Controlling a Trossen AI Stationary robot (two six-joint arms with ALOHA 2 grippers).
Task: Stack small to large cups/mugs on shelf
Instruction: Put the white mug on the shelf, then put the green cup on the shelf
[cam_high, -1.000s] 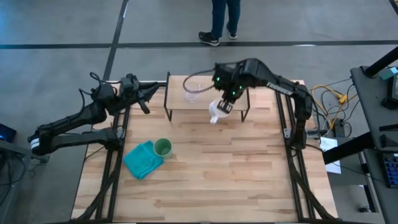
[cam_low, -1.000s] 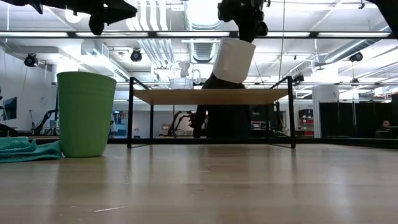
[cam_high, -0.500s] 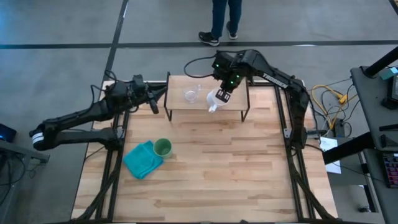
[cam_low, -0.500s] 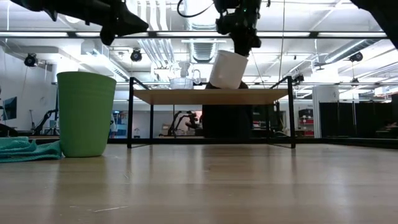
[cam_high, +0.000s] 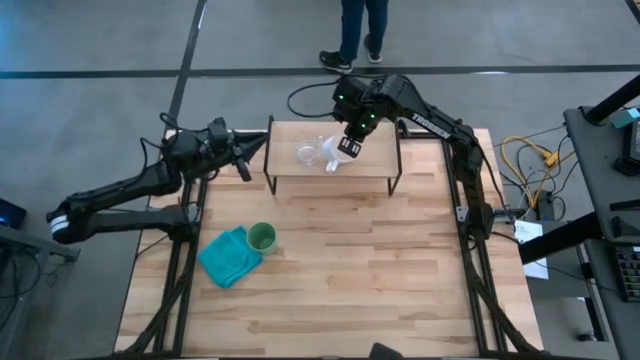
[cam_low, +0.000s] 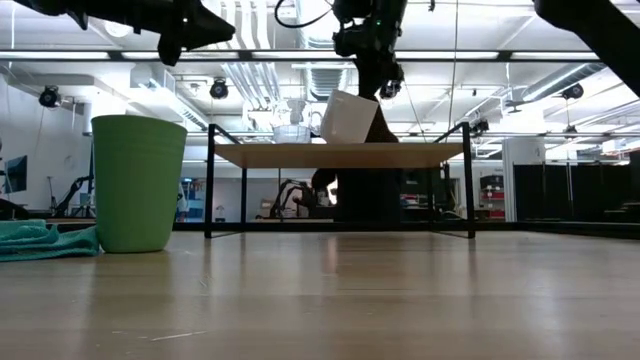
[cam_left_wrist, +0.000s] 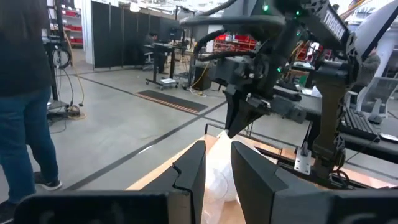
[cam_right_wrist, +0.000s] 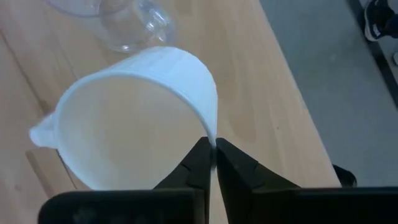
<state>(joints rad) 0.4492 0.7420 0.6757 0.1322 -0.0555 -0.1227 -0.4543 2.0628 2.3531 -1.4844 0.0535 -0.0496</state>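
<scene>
Claw (cam_right_wrist: 211, 155) pinching mug (cam_right_wrist: 124, 118) rim.

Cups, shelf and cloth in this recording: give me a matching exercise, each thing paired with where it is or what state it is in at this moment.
Things:
1. white mug
2. glass cup
3. green cup
4. teal cloth

States:
A. standing on the tabletop, beside the cloth
B. tilted over the shelf, rim pinched by the right gripper
C. lying flat on the tabletop
D. standing on the shelf, free of both grippers

Pairs: 1-B, 2-D, 3-A, 4-C
</scene>
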